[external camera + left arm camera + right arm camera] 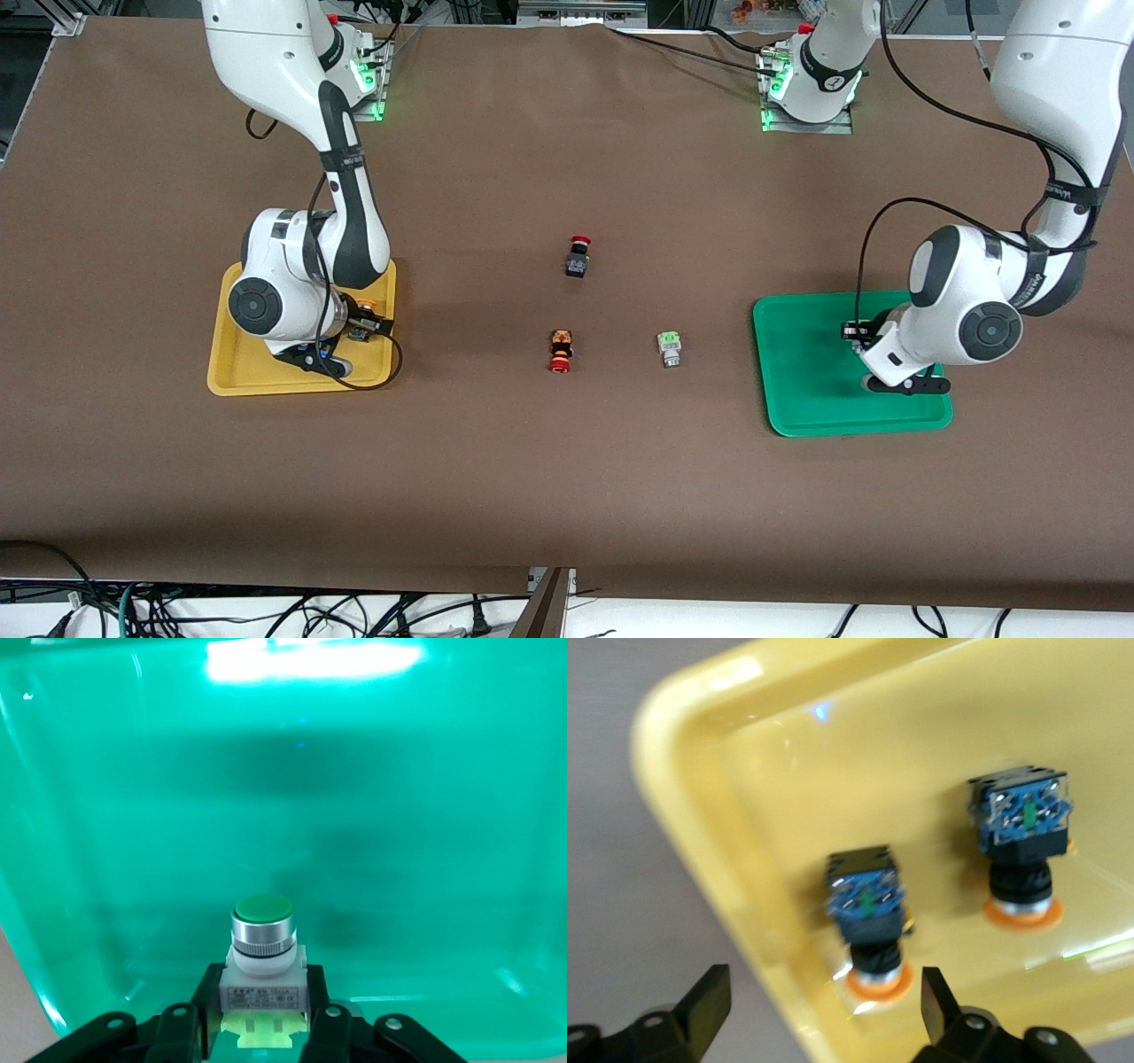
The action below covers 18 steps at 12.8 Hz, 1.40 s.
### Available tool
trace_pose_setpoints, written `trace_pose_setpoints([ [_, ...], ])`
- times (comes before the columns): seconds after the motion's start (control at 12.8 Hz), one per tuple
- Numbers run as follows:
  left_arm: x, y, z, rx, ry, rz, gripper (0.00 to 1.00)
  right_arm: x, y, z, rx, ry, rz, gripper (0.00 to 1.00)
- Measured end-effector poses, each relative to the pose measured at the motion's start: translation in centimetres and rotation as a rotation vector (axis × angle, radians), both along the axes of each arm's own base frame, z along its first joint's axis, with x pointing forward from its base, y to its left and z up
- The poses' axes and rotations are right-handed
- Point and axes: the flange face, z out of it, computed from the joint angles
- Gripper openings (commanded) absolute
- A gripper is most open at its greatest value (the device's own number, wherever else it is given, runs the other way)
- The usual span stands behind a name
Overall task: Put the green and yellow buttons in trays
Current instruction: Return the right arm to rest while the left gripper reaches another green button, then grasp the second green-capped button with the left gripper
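Left gripper (261,1032), over the green tray (802,390) at frame right, grips a green button (262,943); right gripper (819,1014) spread over two yellow buttons (868,921) in the yellow tray (239,377).

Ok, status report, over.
Left gripper shut on light-green-capped button over green plastic tray. Right gripper open over yellow plastic tray, two orange-capped buttons inside.

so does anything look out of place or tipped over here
One light-green button lies on its side on the bare table between the trays, not yet in the green tray. Both red buttons also lie on the table. Nothing looks damaged or spilled.
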Motion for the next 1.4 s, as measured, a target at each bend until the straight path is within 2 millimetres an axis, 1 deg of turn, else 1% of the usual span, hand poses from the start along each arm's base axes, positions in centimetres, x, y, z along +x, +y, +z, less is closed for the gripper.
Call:
trace_pose_setpoints([
  [0.16, 0.1, 1.4, -1.2, -0.012, -0.01, 0.022, 0.0, 1.1, 1.3, 5.4, 0.041, -0.023, -0.028, 0.99],
  [0.23, 0.1, 1.8, -1.6, -0.017, -0.019, 0.029, 0.07, 1.4, 1.9, 8.3, 0.056, -0.047, -0.032, 0.99],
  [0.31, 0.2, 2.3, -1.8, -0.023, -0.025, 0.027, 0.42, 1.3, 2.4, 11.1, 0.055, -0.074, -0.011, 0.99],
  [0.39, 0.2, 2.8, -2.1, -0.028, -0.026, 0.025, 0.81, 1.0, 2.6, 13.9, 0.043, -0.1, 0.013, 0.99],
  [0.47, 0.2, 3.1, -2.1, -0.032, -0.026, 0.02, 1.0, 0.4, 2.5, 17.0, 0.033, -0.116, 0.032, 0.99],
  [0.55, 0.2, 3.0, -2.1, -0.034, -0.029, 0.017, 1.0, -0.5, 2.0, 20.1, 0.028, -0.126, 0.052, 0.99],
  [0.62, 0.4, 2.4, -1.8, -0.04, -0.036, 0.009, 1.0, -1.4, 1.1, 23.0, 0.022, -0.133, 0.07, 0.99],
  [0.7, 0.8, 1.3, -1.3, -0.05, -0.047, -0.006, 1.0, -2.4, -0.1, 25.8, 0.019, -0.138, 0.084, 0.99],
  [0.78, 1.1, -0.6, -0.6, -0.064, -0.061, -0.021, 1.0, -3.5, -1.4, 28.3, 0.019, -0.141, 0.096, 0.99],
  [0.86, 1.6, -2.8, 0.4, -0.075, -0.077, -0.016, 1.0, -4.6, -2.6, 30.4, 0.022, -0.142, 0.103, 0.99],
  [1.01, 2.1, -8.0, 2.6, -0.068, -0.085, 0.043, 1.0, -6.4, -5.0, 33.4, 0.028, -0.133, 0.11, 0.99],
  [1.09, 1.9, -11.2, 3.2, -0.051, -0.085, 0.084, 1.0, -7.2, -5.8, 34.4, 0.03, -0.135, 0.119, 0.99],
  [1.25, 0.6, -18.0, 3.3, -0.023, -0.078, 0.162, 1.0, -8.0, -6.7, 35.8, 0.024, -0.152, 0.141, 0.99],
  [1.32, -0.1, -21.3, 3.3, -0.016, -0.075, 0.196, 1.0, -8.0, -7.4, 36.0, 0.022, -0.157, 0.152, 0.99],
  [1.4, -0.5, -24.2, 3.4, -0.014, -0.077, 0.232, 1.0, -7.8, -8.3, 35.9, 0.022, -0.16, 0.163, 0.99],
])
